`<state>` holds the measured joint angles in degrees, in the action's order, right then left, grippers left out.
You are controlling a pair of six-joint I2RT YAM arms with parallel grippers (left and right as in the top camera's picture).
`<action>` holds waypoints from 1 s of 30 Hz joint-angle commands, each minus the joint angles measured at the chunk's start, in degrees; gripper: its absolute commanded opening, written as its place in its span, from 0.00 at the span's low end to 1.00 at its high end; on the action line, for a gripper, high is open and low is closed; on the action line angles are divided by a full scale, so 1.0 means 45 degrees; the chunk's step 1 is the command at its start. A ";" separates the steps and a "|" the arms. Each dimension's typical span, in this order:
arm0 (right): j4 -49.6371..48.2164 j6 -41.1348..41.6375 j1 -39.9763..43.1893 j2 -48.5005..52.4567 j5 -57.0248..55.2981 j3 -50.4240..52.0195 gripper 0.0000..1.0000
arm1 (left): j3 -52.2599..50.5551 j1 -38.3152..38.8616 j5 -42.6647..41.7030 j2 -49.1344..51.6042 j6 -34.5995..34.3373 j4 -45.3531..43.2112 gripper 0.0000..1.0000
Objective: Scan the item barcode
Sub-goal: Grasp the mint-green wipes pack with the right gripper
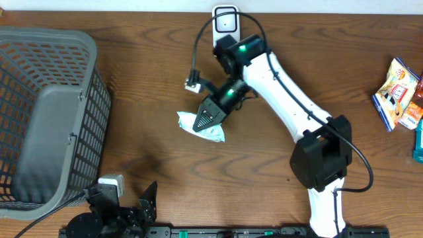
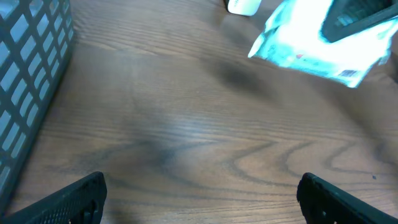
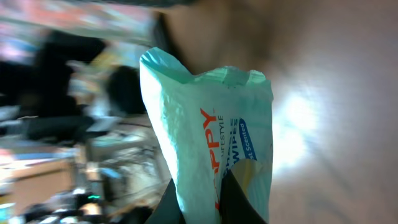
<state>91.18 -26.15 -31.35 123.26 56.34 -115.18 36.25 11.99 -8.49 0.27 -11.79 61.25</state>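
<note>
- Well, nearest me, just right of the basket's (image 1: 46, 119) near corner, the left gripper (image 2: 199, 199) has its jaws spread wide, with nothing between them.
- Farther out, right of the basket and about level with its middle, the right gripper (image 1: 210, 116) has its jaws pinched tight on the wipes pack (image 1: 198, 125). The fingertips bite one edge, and the pale green pack sticks out beyond them.
- Farthest back, right of the basket's far corner, the white scanner (image 1: 226, 21) sits by the table edge.
</note>
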 commanded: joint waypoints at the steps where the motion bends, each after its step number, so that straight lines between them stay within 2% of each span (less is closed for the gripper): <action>1: 0.1171 -0.1394 0.0248 -0.0015 0.3934 0.0049 0.01 | 0.0063 -0.0053 -0.0015 0.0005 0.0024 -0.0015 0.98; 2: 0.1399 -0.1214 0.0301 -0.0015 0.4303 0.0063 0.01 | 0.0063 -0.0053 -0.0015 0.0005 0.0024 -0.0015 0.98; 8: 0.1404 0.3891 0.0291 -0.0015 0.4546 0.0073 0.01 | 0.0063 -0.0053 -0.0015 0.0005 0.0024 -0.0015 0.98; 10: 0.1404 0.4809 0.0296 -0.0015 0.4473 0.0073 0.01 | 0.0063 -0.0053 -0.0015 0.0005 0.0024 -0.0015 0.98; 30: 0.1404 0.4847 0.0568 -0.0015 0.1457 0.0078 0.01 | 0.0063 -0.0053 -0.0019 0.0005 0.0024 -0.0010 0.99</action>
<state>97.47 -4.95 -29.32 123.26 65.01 -115.00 36.25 11.99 -8.49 0.27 -11.79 61.28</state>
